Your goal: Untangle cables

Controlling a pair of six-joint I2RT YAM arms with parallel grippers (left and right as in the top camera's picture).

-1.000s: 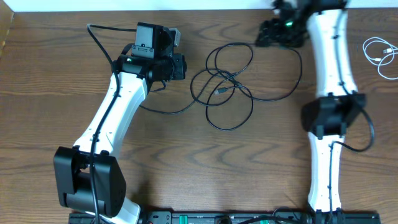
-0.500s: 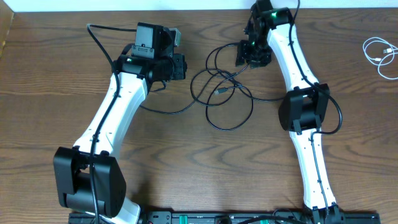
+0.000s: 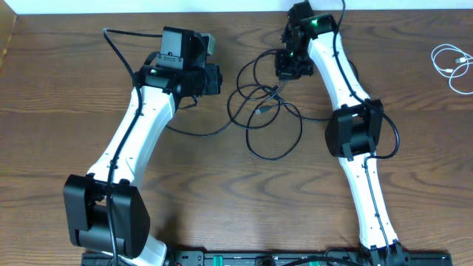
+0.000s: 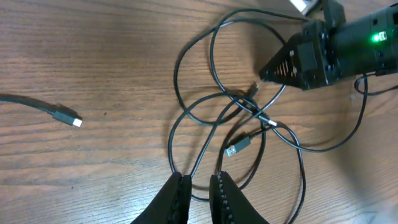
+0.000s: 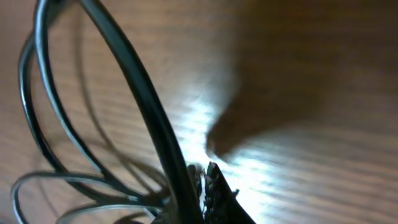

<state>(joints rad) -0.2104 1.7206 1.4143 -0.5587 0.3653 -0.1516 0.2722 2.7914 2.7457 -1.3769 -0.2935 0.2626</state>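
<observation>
The black cable lies in tangled loops on the wood table between the arms. One of its plugs sits inside the loops and another lies apart beside the left arm. My right gripper is down on the upper loop; in the right wrist view a thick strand runs straight into its closed tips. My left gripper hovers at the loops' left edge, its jaws a narrow gap apart, with a loop passing underneath. The white cable is coiled at the far right.
The table's far edge runs just behind both grippers along a pale wall. The left arm's own thick black wire arcs beside its wrist. A black rail lines the near edge between the arm bases.
The right arm has swung left from just behind the loops onto the black cable's upper loop and its jaws have closed there. The loops have shifted slightly. The left arm has not moved.
</observation>
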